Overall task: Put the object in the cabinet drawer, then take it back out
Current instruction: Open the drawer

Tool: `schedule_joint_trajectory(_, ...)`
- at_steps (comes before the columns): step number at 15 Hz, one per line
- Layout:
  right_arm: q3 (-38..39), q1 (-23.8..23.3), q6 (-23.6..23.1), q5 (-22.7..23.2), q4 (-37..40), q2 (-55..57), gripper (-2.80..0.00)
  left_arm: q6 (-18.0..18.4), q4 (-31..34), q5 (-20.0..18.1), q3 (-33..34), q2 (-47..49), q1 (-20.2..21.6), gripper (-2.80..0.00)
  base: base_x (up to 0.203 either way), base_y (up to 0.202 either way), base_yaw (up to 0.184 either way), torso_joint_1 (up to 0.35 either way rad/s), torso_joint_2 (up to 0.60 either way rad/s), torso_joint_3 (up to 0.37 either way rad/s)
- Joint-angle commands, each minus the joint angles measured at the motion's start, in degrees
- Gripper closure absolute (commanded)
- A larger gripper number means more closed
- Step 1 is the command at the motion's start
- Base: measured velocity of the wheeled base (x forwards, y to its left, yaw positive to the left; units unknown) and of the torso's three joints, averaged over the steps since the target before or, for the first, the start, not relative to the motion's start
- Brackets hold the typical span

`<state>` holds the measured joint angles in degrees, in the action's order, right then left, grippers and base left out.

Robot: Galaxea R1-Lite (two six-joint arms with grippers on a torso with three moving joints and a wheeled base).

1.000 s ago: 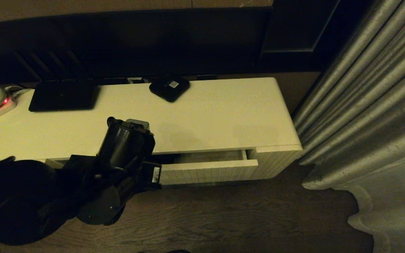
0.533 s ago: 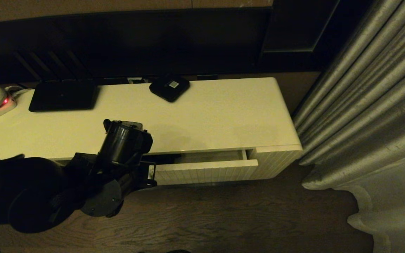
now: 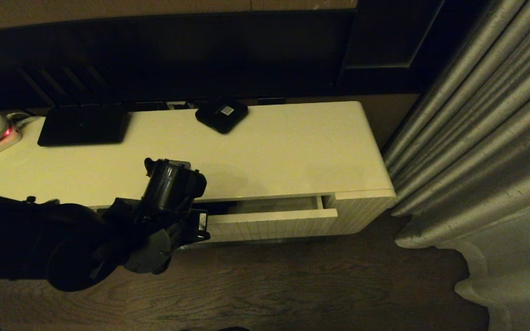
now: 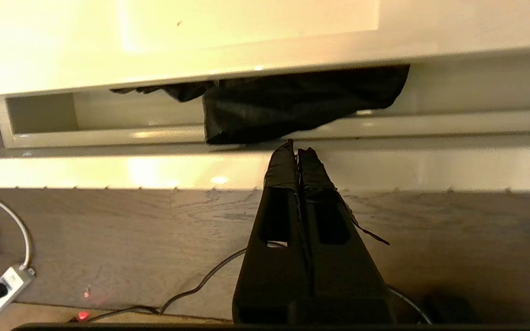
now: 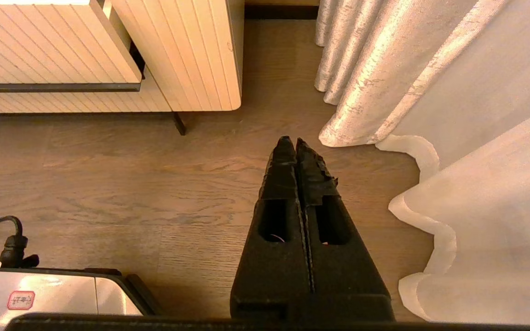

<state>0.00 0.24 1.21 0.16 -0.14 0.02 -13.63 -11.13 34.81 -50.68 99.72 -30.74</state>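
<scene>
Black umbrella (image 4: 292, 105) inside drawer (image 4: 384, 133)

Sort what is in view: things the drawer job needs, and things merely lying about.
Job:
umbrella, inside the drawer
cabinet drawer, partly open
left gripper, shut, at the drawer front

Lying about:
small black box
flat black device
curtain
right gripper, shut, above the floor

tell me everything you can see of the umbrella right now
Only part of the umbrella shows, in the left wrist view: black, loose, bunched fabric lying inside the partly open cabinet drawer, its upper part hidden under the cabinet top. One fold hangs down to the drawer's front rim. No handle or wrist loop is visible. The left gripper, fingers shut, sits just in front of the fabric at the rim; whether it touches the fabric cannot be told.
</scene>
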Motion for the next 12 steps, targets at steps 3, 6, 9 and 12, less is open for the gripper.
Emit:
schedule_joint_trajectory(3, 0.09, 0.02, 0.02, 0.02, -0.04, -0.02, 0.00, -0.05, -0.21, -0.03, -1.74, 2.16, 0.70, 0.00, 0.000, 0.000, 0.000, 0.000, 0.00, 0.000)
schedule_joint_trajectory(6, 0.09, 0.02, 0.02, 0.02, -0.04, -0.02, 0.00, 0.08, -0.12, -0.10, -3.02, 2.55, 0.86, 0.00, 0.000, 0.000, 0.000, 0.000, 0.00, 0.000)
schedule_joint_trajectory(9, 0.09, 0.02, 0.02, 0.02, -0.04, -0.02, 0.00, 0.10, -0.21, -0.01, -3.46, 3.46, 1.30, 0.00, 0.000, 0.000, 0.000, 0.000, 0.00, 0.000)
schedule_joint_trajectory(12, 0.09, 0.02, 0.02, 0.02, -0.04, -0.02, 0.00, 0.10, -0.21, -0.19, -3.29, 3.90, 2.00, 0.00, 0.000, 0.000, 0.000, 0.000, 0.00, 0.000)
